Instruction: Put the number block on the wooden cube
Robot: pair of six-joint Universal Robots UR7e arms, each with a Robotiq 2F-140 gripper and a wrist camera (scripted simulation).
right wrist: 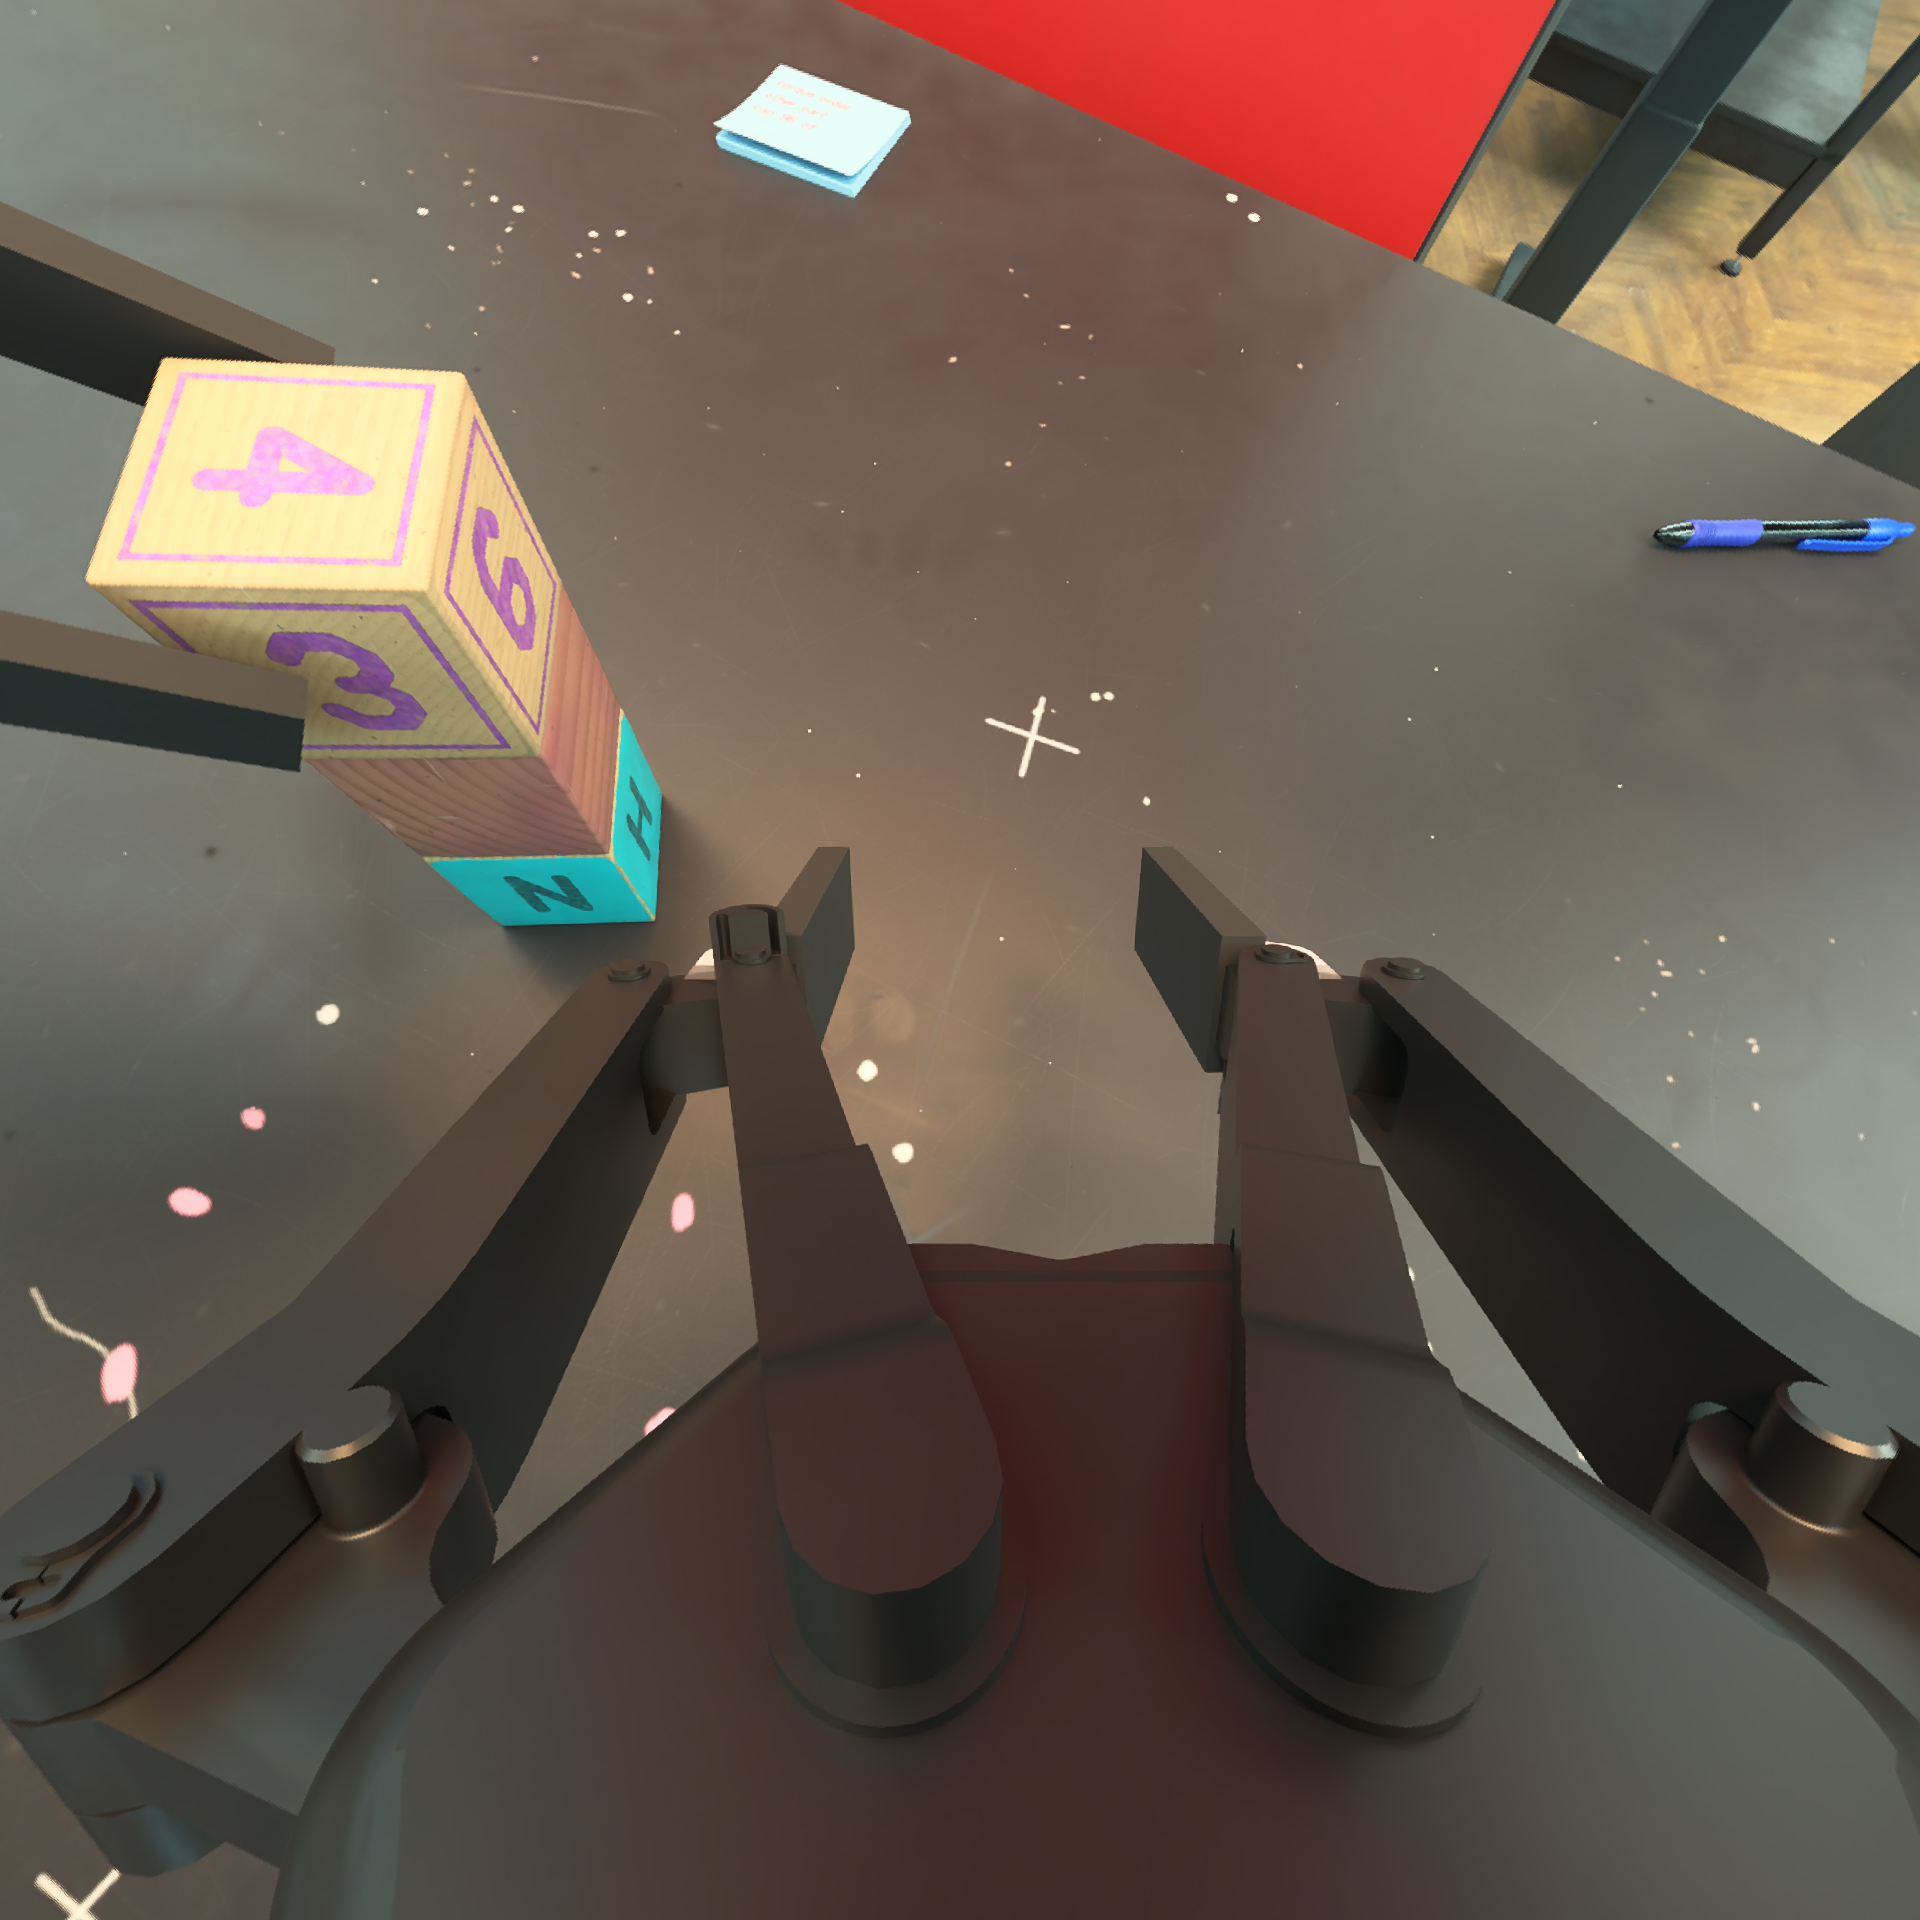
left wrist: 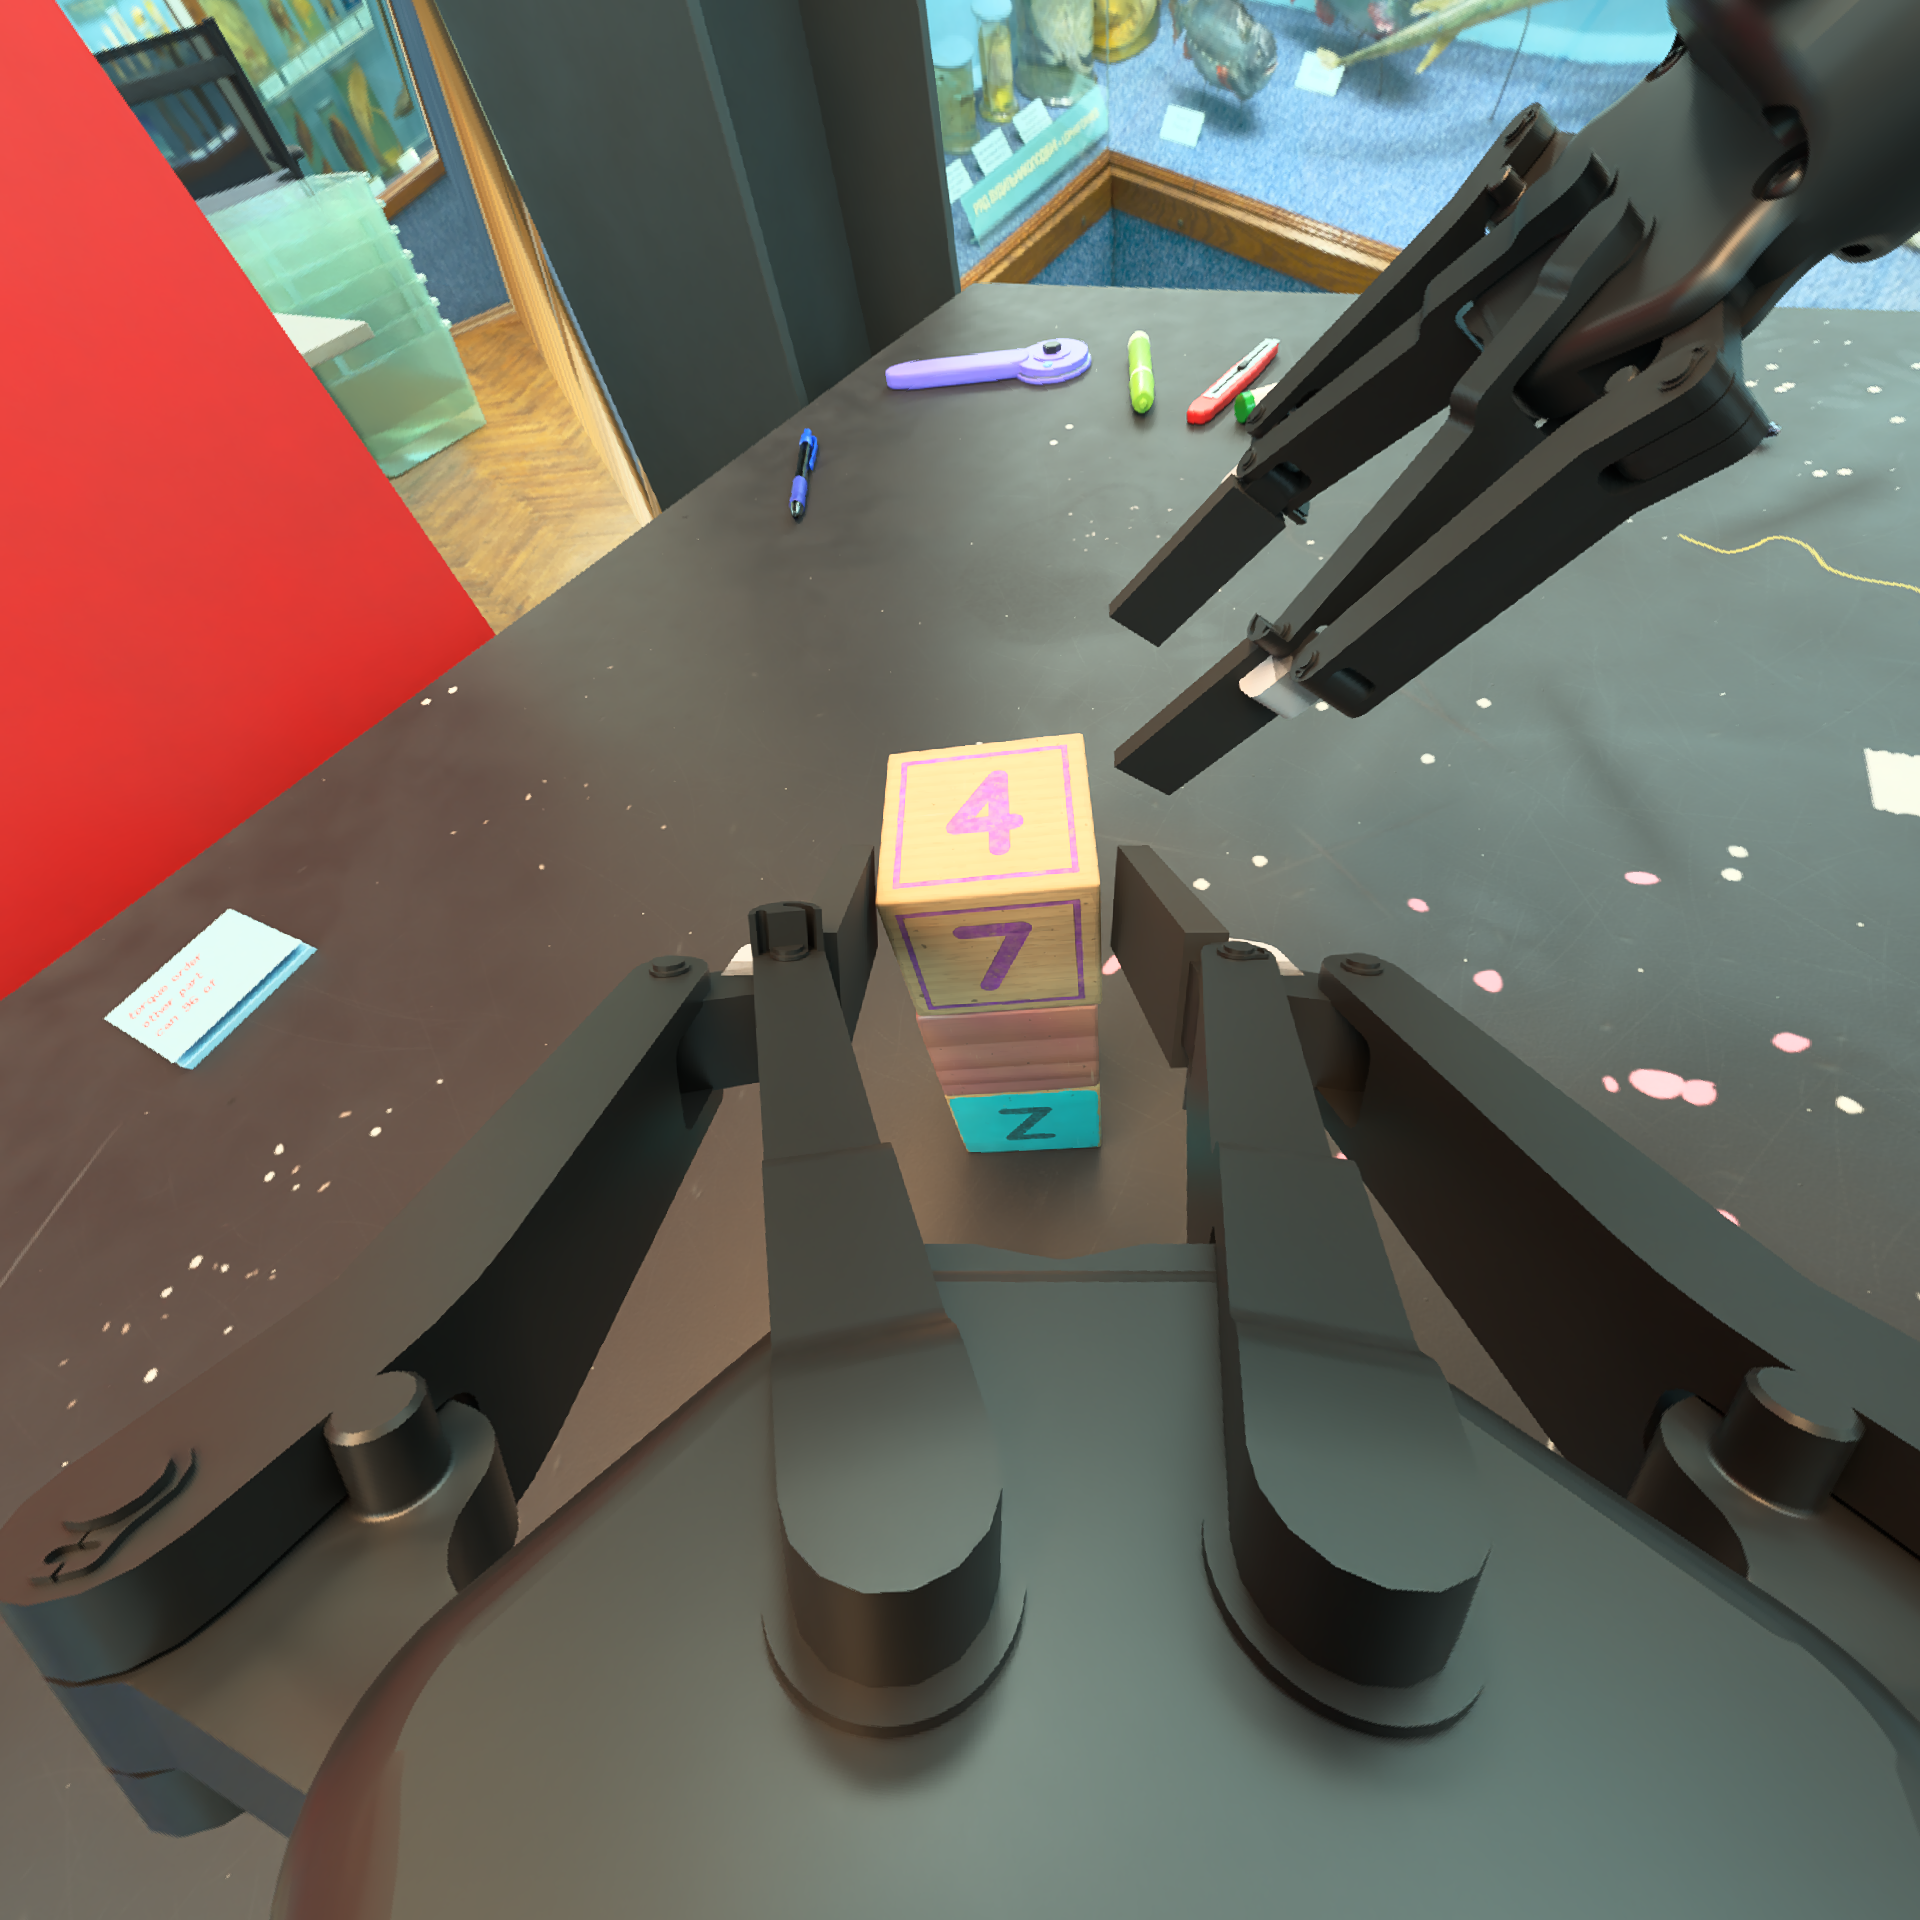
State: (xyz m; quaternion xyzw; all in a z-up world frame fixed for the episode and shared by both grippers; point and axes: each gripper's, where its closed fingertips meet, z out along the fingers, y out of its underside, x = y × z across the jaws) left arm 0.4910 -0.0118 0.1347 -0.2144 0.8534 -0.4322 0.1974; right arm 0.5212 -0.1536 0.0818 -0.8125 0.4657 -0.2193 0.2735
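The number block (left wrist: pixel 987 821), light wood with purple digits, sits squarely on the pinkish wooden cube (left wrist: pixel 1013 1049), which rests on a teal letter block (left wrist: pixel 1029 1122). The three-block stack stands upright on the dark table and also shows in the right wrist view: number block (right wrist: pixel 281 478), wooden cube (right wrist: pixel 468 800), letter block (right wrist: pixel 551 894). My left gripper (left wrist: pixel 995 894) straddles the number block, fingers close beside it, with a thin gap on the right side. My right gripper (right wrist: pixel 997 883) is open and empty, just right of the stack; it also shows in the left wrist view (left wrist: pixel 1143 691).
A blue pen (left wrist: pixel 802 473), a purple tool (left wrist: pixel 987 366), a green marker (left wrist: pixel 1140 369) and a red cutter (left wrist: pixel 1231 382) lie at the far side. A pale blue notepad (left wrist: pixel 213 987) lies left. A red panel (left wrist: pixel 156 468) borders the table's left edge.
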